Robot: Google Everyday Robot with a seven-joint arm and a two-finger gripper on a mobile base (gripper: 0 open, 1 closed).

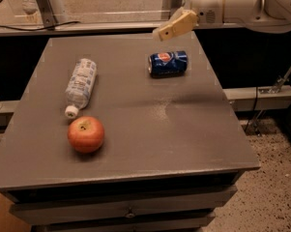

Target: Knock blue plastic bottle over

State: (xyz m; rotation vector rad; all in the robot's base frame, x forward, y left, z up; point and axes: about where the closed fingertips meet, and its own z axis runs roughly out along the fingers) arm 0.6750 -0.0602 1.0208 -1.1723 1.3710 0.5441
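The blue plastic bottle point(80, 85) lies on its side on the left part of the grey table point(150, 129), its white cap pointing toward the front. My gripper point(176, 26) hangs in the air above the table's far edge, up and right of the bottle and well apart from it, just behind the soda can. One tan finger point(176, 26) points down-left; nothing shows between the fingers.
A dark blue soda can point(167, 63) lies on its side at the back right of the table. A red apple point(86, 134) sits near the front left, just in front of the bottle's cap. Drawers run below the table front. A ledge runs behind.
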